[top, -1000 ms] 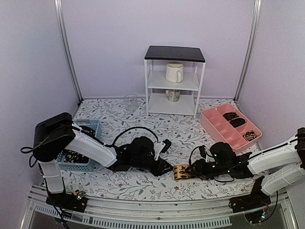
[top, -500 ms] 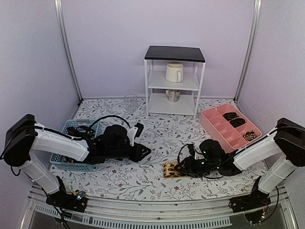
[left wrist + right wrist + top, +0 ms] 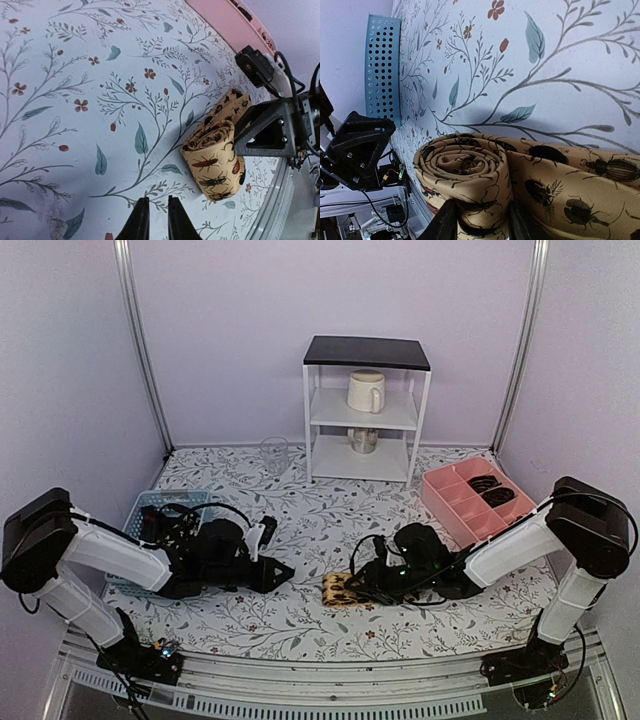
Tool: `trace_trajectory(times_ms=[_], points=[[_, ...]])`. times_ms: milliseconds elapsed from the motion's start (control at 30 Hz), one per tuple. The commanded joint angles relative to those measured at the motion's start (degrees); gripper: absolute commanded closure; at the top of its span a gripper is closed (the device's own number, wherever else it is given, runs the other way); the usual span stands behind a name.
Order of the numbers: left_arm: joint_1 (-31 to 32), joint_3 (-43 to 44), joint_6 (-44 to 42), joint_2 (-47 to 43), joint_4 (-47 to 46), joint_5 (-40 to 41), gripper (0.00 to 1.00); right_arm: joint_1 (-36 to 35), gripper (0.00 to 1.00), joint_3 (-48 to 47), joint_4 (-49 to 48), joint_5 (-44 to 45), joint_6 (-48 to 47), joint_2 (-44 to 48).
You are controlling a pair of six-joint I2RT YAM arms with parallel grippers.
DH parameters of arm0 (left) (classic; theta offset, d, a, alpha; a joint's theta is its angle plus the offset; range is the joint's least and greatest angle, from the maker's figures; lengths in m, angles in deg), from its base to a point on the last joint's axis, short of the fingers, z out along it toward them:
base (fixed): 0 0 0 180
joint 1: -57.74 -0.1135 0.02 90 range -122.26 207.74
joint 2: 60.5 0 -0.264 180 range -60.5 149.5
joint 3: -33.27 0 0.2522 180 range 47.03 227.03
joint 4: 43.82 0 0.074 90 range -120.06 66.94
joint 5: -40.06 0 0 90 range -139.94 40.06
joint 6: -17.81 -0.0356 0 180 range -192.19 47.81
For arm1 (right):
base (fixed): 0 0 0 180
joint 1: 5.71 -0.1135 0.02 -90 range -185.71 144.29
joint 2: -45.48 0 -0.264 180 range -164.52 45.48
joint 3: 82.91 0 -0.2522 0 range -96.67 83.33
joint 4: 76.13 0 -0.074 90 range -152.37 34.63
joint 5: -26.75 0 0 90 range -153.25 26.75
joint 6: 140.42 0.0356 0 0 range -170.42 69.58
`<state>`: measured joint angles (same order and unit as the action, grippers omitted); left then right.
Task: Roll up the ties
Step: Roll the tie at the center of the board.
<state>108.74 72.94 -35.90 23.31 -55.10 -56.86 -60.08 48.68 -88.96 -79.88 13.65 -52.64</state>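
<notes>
A tan tie [image 3: 340, 590] printed with dark insects lies at the front middle of the floral cloth, one end wound into a roll [image 3: 470, 170]. My right gripper [image 3: 362, 585] is shut on that roll, its two fingers [image 3: 445, 222] pressing the coil from both sides, while the tie's flat tail [image 3: 570, 190] runs off to the right. The roll [image 3: 215, 160] also shows in the left wrist view, with the right gripper's dark body [image 3: 272, 130] behind it. My left gripper [image 3: 285, 571] hovers low to the left of the roll, its jaws [image 3: 158, 220] a narrow slit apart and holding nothing.
A blue mesh basket [image 3: 150, 510] sits behind the left arm. The pink divided tray [image 3: 455, 502] at the right holds dark rolled ties [image 3: 487, 483]. A white shelf unit [image 3: 365, 445] with a mug [image 3: 366, 391] and a clear glass [image 3: 274, 454] stand at the back.
My right gripper has carried the tie roll leftward across the cloth. The left arm has drawn back to the left, away from the roll, and its jaws have narrowed.
</notes>
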Motion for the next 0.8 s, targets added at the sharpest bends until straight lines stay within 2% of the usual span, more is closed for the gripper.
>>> trace_trajectory(times_ms=[0,333,633,767], points=[[1.3,2.6,1.1,5.7,-5.8,-4.8,0.88,0.2,0.64,-0.8,4.8,1.8,-0.9,0.5],[2.6,9.3,0.9,15.9,-7.2,-9.6,0.97,1.4,0.64,-1.1,9.4,3.2,-4.7,3.8],[3.7,12.5,1.6,18.6,-7.3,-11.6,1.00,2.9,0.65,0.4,9.1,2.9,-6.5,4.7],[4.3,13.8,1.6,17.6,-4.2,-8.7,1.00,3.4,0.67,1.0,8.6,2.6,-7.0,4.9]])
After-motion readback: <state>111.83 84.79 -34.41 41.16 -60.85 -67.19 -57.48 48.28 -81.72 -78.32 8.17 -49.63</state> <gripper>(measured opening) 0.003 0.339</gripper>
